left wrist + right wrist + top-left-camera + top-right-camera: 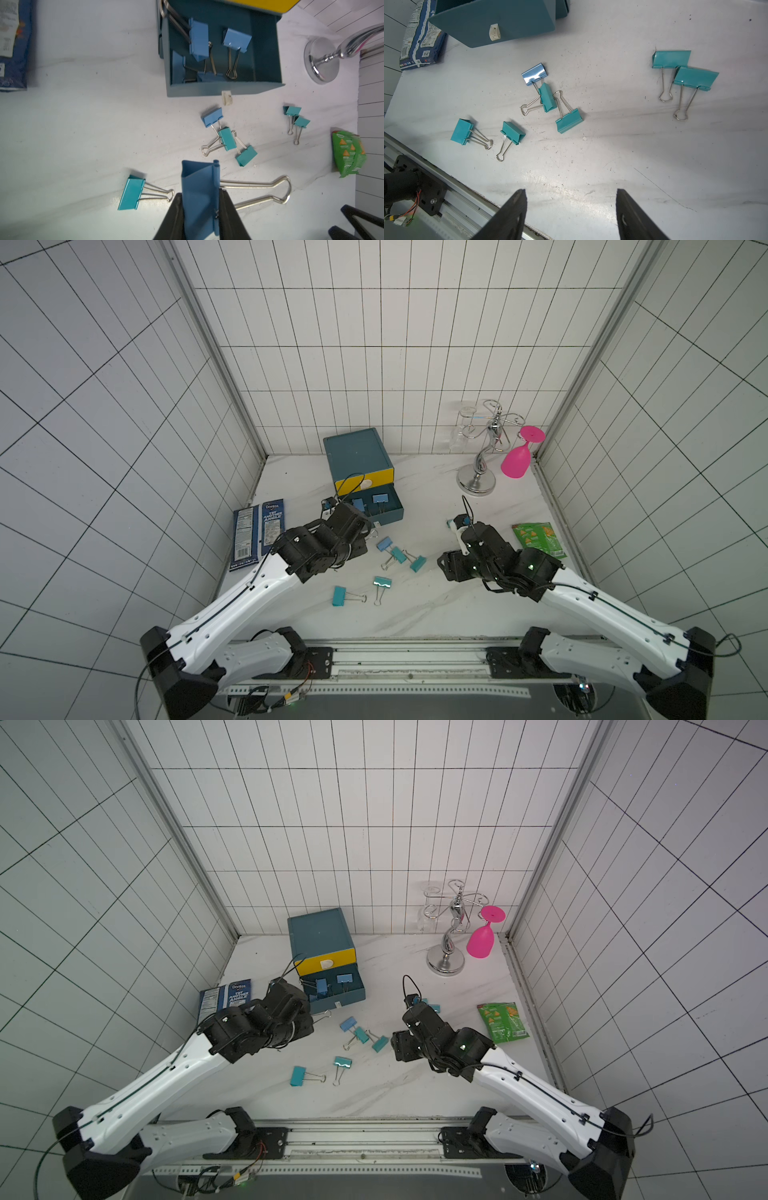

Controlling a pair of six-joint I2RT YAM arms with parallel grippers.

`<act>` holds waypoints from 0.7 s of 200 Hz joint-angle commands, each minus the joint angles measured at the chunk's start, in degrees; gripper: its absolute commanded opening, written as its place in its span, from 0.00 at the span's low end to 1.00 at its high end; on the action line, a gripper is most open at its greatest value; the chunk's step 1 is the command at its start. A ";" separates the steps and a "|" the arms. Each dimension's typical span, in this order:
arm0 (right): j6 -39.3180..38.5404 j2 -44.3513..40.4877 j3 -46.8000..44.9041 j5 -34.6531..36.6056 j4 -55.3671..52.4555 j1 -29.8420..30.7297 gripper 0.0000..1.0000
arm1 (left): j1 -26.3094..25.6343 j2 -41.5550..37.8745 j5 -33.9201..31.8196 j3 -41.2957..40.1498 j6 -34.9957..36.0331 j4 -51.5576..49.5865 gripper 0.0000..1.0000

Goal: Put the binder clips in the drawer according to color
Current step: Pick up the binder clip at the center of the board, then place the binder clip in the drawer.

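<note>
Marbled white tabletop [436, 614]: carries everything; seven binder clips lie loose on it in front of the cabinet.
Cabinet [357, 450]: dark teal, at the back of the table; its yellow top drawer [365, 480] is closed.
Open teal drawer [267, 52]: pulled out beneath the yellow one; blue clips [236, 39] already lie inside.
Left gripper [201, 199]: clamped narrow on the body of a blue binder clip [197, 178], near the drawer's front, wire handles jutting sideways.
Right gripper [571, 193]: spread wide, empty, above bare table.
Tangled group: one loose blue clip [534, 72] with a teal clip [548, 99] lying across its handles.
Risk, drop-in: the jutting handles could catch the drawer wall or the yellow front and twist the clip out of the grip.
Risk, drawer: it looks light; a bump could push it shut.
Risk, sorting: blue and teal are close in shade; lifting the tangled blue one may drag the teal along.
</note>
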 commanded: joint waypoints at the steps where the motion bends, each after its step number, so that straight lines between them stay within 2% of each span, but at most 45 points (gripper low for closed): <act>1: -1.10 0.30 1.97 -0.32 0.88 -0.77 0.70 | 3.84 3.84 0.78 4.73 7.37 0.69 0.20; 47: -1.52 0.11 2.79 -0.32 0.79 -1.86 0.70 | 10.28 12.28 4.32 10.91 13.59 4.47 0.21; 93: -2.26 -0.07 3.18 -0.58 0.42 -3.33 0.70 | 13.23 19.65 5.23 12.96 14.76 8.97 0.22; 107: -2.53 0.02 3.23 -0.83 0.20 -3.79 0.70 | 14.00 21.69 5.50 13.80 14.85 9.85 0.27; 132: -2.84 -0.07 3.21 -1.09 0.03 -4.55 0.70 | 15.32 25.08 5.97 16.54 14.51 8.95 0.52; 140: -2.95 -0.07 3.30 -1.11 -0.04 -4.79 0.70 | 15.72 26.09 6.64 17.80 14.41 8.02 0.56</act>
